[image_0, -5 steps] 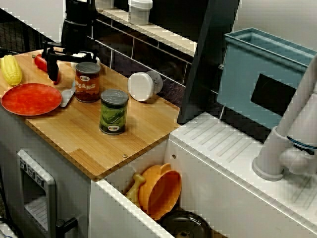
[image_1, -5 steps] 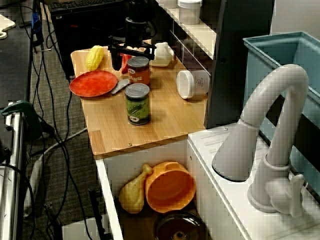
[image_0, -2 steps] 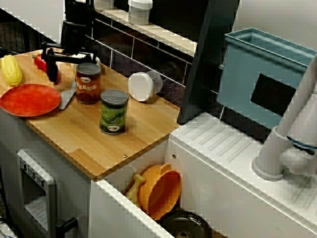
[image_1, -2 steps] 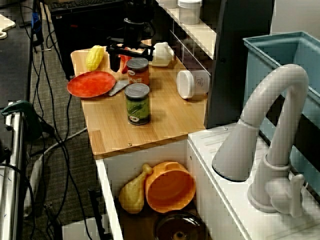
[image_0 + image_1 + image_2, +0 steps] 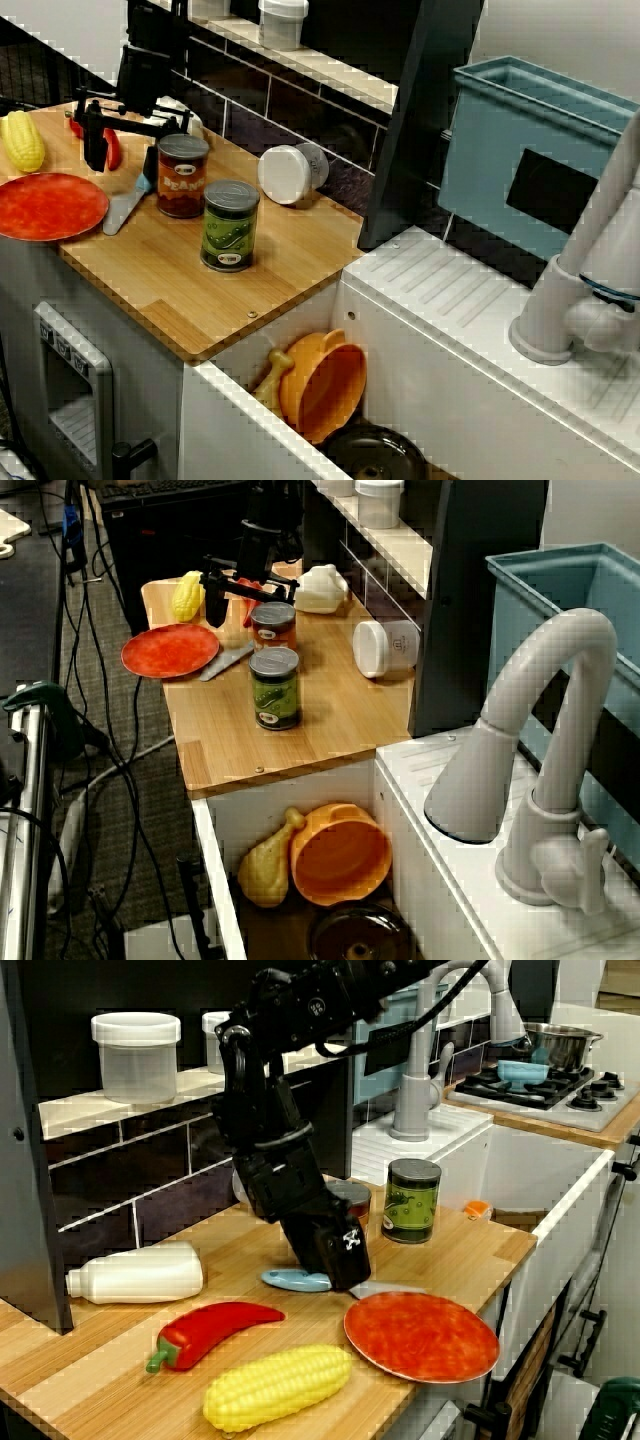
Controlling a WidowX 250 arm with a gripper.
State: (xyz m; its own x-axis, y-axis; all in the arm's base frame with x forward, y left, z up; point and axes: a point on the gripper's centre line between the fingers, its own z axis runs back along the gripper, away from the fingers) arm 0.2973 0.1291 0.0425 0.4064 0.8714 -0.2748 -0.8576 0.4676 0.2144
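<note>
Kitchen counter, seen in the high view from the side: a black robot gripper [image 5: 121, 163] hangs low over one end of a wooden counter [image 5: 290, 255], its jaws spread wide and clamped on nothing. Just below and beside it lies a blue-handled utensil [image 5: 122, 208], flat on the wood. The grey blade runs out to the rim of an orange-red plate [image 5: 45, 205], and the handle end sits close against one of the fingers [image 5: 150, 165]; no view shows whether finger and handle actually touch. A red can [image 5: 182, 175] stands just beside the gripper toward the counter's middle, with a green can [image 5: 230, 225] a little further along. A red pepper [image 5: 215, 1325] and a yellow corn cob [image 5: 275, 1385] lie near the counter's end. The view from the counter's end shows the gripper tilted, its tip down at the blue handle, and a white bottle [image 5: 135, 1272] on its side against the tiled wall [image 5: 150, 1175]. By the look of it, the work stands at the approach: the gripper is down among the things, open, with nothing lifted off the wood. Taking the utensil would call for the fingers to straddle its slim handle squarely and low, then close without knocking the red can or the plate, both of which crowd the spot
</note>
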